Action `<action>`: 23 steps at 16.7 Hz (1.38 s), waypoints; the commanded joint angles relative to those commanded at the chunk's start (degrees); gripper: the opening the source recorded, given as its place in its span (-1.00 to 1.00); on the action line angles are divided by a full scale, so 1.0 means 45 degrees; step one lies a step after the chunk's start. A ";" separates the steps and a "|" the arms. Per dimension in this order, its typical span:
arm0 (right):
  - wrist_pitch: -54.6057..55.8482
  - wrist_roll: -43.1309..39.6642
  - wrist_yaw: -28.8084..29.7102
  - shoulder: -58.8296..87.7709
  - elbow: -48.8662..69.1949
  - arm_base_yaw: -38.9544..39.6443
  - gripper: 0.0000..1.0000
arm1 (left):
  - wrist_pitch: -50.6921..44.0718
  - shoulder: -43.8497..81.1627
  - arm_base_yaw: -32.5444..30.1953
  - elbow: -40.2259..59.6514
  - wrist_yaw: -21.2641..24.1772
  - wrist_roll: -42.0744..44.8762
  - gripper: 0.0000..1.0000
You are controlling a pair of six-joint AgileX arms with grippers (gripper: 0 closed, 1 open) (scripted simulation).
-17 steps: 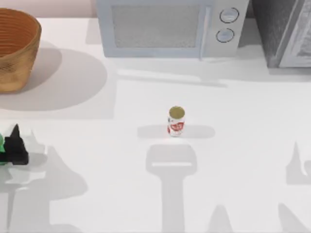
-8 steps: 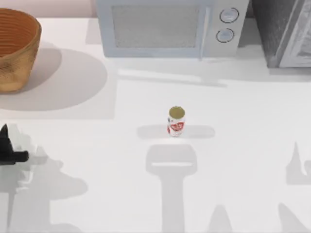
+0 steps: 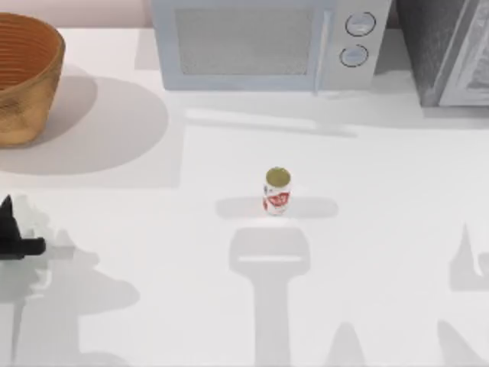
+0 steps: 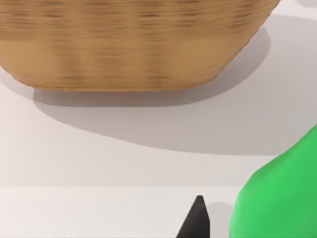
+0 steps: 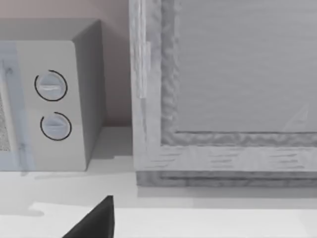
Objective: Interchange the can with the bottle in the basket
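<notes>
- white table (image 3: 382, 229) with a microwave (image 3: 263, 42) at the back.
- can (image 3: 276, 191) stands mid-table; basket (image 3: 23, 76) far left.
- left gripper (image 3: 15, 233) at the left edge, bottle (image 4: 280, 198) beside its finger; grip unclear.

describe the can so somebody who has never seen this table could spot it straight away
Start at the big pale microwave along the table's far edge and come forward onto the open white table. The can stands there upright and alone, near the middle. It is a small white cylinder with a red label and dull gold top, far smaller than the wicker basket at the far left.
</notes>
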 joint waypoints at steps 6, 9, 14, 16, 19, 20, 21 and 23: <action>0.0000 0.0000 0.0000 0.0000 0.0000 0.0000 1.00 | -0.0792 -0.0676 0.0217 0.0514 0.0639 0.0055 -1.00; 0.0000 0.0000 0.0000 0.0000 0.0000 0.0000 1.00 | -0.2782 -0.2283 0.0854 0.1820 0.1603 0.0190 -1.00; 0.0000 0.0000 0.0000 0.0000 0.0000 0.0000 1.00 | -0.8109 -0.5225 0.1794 0.5269 0.3259 0.0386 -1.00; 0.0000 0.0000 0.0000 0.0000 0.0000 0.0000 1.00 | -1.0110 -0.5672 0.1913 0.7030 0.3553 0.0434 -1.00; 0.0000 0.0000 0.0000 0.0000 0.0000 0.0000 1.00 | -1.2975 -0.5631 0.1857 0.9671 0.3450 0.0453 -1.00; 0.0000 0.0000 0.0000 0.0000 0.0000 0.0000 1.00 | -1.3825 -0.5482 0.1792 1.0473 0.3288 0.0435 -1.00; 0.0000 0.0000 0.0000 0.0000 0.0000 0.0000 1.00 | -1.4614 -0.5277 0.1707 1.1219 0.3072 0.0408 -1.00; 0.0000 0.0000 0.0000 0.0000 0.0000 0.0000 1.00 | -1.5996 -0.4746 0.1492 1.2542 0.2505 0.0340 -1.00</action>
